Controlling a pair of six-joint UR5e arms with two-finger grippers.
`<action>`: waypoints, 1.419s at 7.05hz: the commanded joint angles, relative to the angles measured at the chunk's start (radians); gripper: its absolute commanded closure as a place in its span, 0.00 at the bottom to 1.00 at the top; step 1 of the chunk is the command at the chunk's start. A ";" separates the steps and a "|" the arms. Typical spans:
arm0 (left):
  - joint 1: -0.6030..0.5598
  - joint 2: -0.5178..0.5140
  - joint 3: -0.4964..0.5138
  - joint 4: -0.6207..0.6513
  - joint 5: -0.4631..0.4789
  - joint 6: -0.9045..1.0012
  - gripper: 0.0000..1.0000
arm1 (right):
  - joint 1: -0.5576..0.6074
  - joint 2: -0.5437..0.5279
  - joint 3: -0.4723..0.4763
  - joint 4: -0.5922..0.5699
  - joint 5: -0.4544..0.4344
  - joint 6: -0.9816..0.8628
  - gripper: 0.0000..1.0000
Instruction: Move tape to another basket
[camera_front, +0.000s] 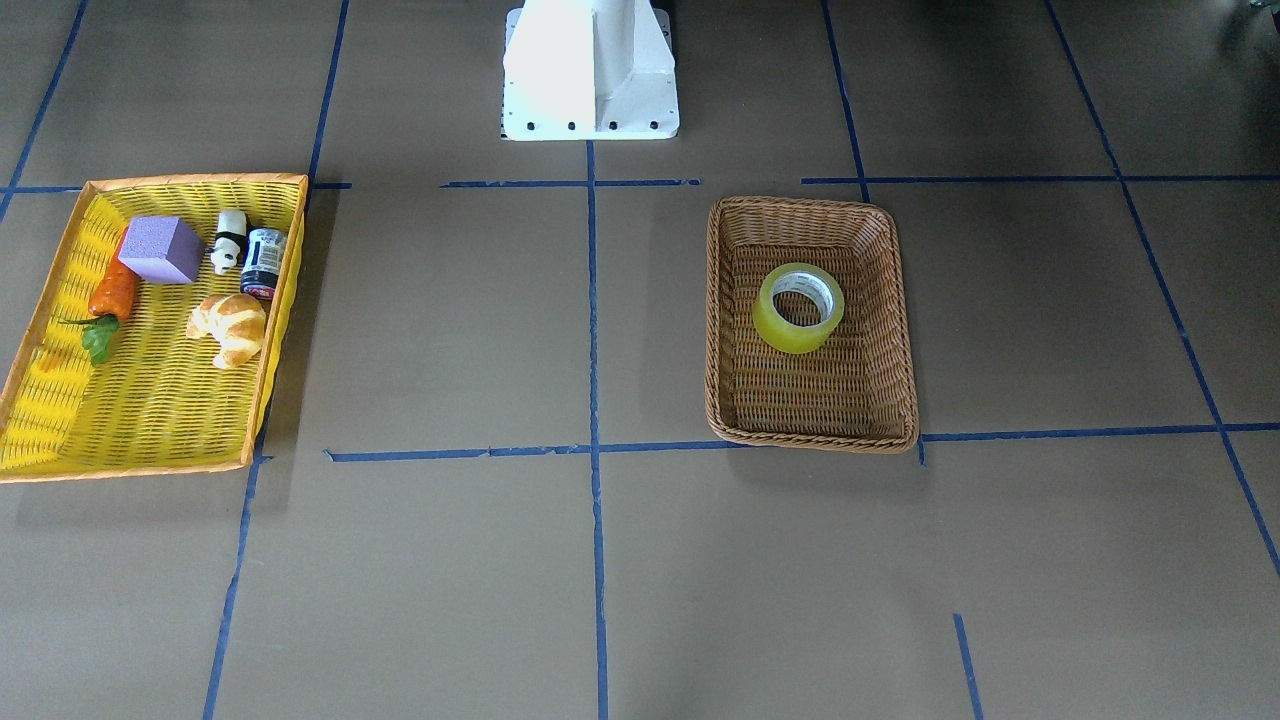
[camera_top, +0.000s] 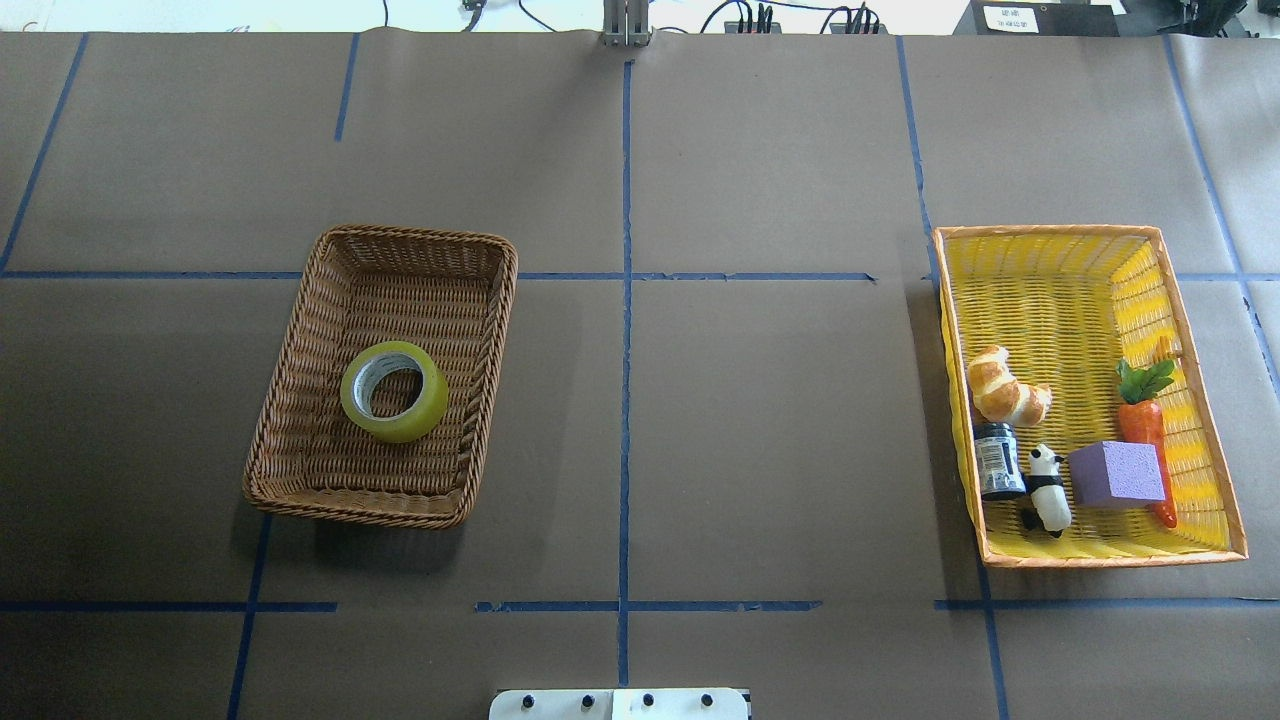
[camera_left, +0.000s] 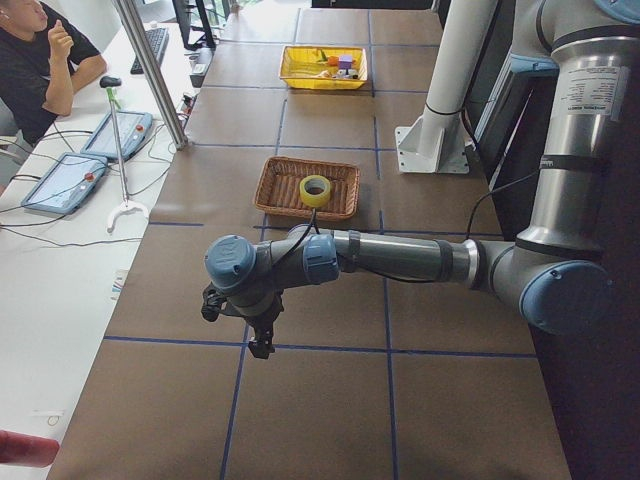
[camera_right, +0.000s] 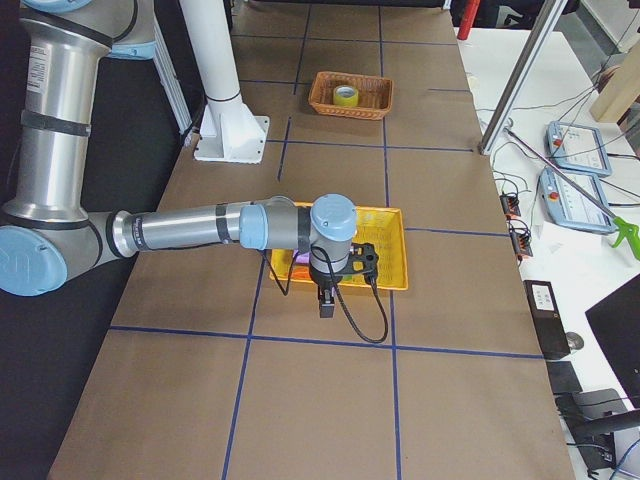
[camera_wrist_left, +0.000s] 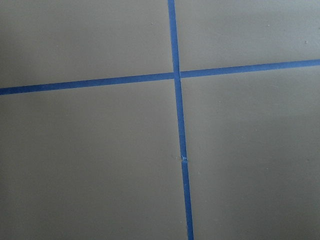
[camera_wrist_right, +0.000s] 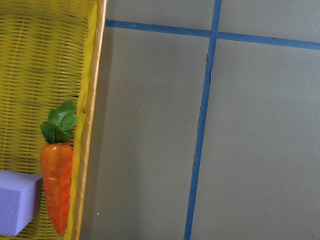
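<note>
The yellow-green tape roll (camera_front: 790, 336) lies flat inside the brown wicker basket (camera_front: 812, 438); both also show in the overhead view, the tape (camera_top: 408, 424) near the middle of the basket (camera_top: 352, 501). Neither gripper is near it. My left gripper (camera_left: 259, 346) hangs over bare table well away from the brown basket (camera_left: 280, 190), and shows only in the exterior left view, so I cannot tell if it is open or shut. My right gripper (camera_right: 326, 303) hangs just beyond the yellow basket (camera_right: 386, 250); I cannot tell its state either.
The yellow basket (camera_top: 1060, 290) with an orange rim holds a croissant (camera_top: 1005, 388), a dark jar (camera_top: 997, 460), a panda figure (camera_top: 1047, 488), a purple block (camera_top: 1118, 474) and a carrot (camera_top: 1146, 425). The white robot base (camera_front: 590, 70) stands at the table's edge. Blue tape lines cross the brown table.
</note>
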 joint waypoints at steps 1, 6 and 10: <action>0.002 -0.004 0.002 -0.009 0.034 -0.004 0.00 | 0.000 0.003 -0.004 0.000 -0.001 0.001 0.00; -0.007 0.003 -0.014 -0.009 0.034 -0.001 0.00 | 0.000 0.005 -0.018 -0.001 0.002 0.002 0.00; -0.004 -0.011 -0.014 -0.009 0.034 -0.003 0.00 | -0.001 0.077 -0.078 -0.001 0.001 0.010 0.00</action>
